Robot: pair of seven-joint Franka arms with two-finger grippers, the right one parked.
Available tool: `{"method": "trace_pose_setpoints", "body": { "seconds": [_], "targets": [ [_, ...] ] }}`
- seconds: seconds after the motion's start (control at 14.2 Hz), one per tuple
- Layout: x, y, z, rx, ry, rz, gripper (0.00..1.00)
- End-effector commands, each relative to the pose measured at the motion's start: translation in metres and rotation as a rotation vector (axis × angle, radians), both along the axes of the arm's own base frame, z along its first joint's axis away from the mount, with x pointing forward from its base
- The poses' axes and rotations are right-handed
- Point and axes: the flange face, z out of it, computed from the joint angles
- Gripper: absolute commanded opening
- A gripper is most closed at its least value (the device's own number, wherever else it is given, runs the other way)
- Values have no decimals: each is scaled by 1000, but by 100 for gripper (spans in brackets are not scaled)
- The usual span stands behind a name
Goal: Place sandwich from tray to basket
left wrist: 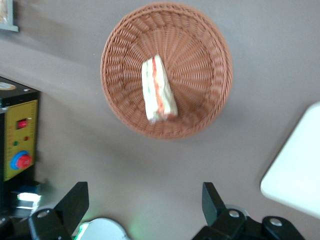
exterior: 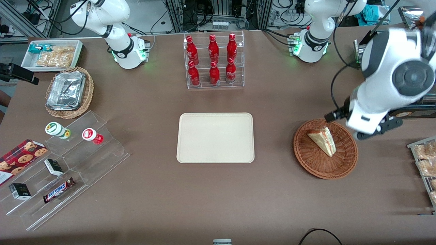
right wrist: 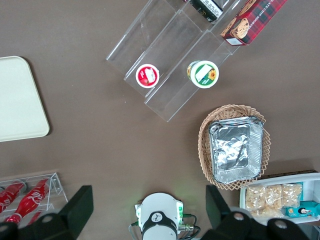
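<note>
At 1 o'clock off the basket (exterior: 308, 157): left gripper (left wrist: 145, 186), raised over the table. Clock is front view, 12 farthest from that camera.
Left gripper: fingers wide apart, nothing between them. I read the gap as there to clear the sandwich, the height to clear the rim.
Sandwich (exterior: 322, 141): in the basket, a touch toward 11 from centre, long axis roughly 11 to 5. Lies wholly inside the rim, so the wall should catch any slide.
Wrap: clear film round the sandwich. Probably slippery, filling probably soft; I'd want a light grip if I had to redo it.
Tray (exterior: 215, 137): flat, cream, at 9 o'clock from the basket, well apart. My guess for the source.
Bottle crate (exterior: 215, 83): 10 o'clock from the basket, outside my way out.
Basket job: looks done to me. I'd leave the sandwich alone, lift, then take the arm home. Dipping first risks clipping the rim.
</note>
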Motion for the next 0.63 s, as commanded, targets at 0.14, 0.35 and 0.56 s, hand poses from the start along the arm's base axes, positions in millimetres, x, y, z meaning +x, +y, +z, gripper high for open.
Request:
{"method": "trace_pose_setpoints", "body": {
  "seconds": [0.14,0.35,0.56],
  "targets": [
    [-31,1,82,-46,34,-84,100],
    [-27,-3,96,-80,-4,-89,100],
    [-16,-1,86,-77,-28,-83,100]
  ]
}}
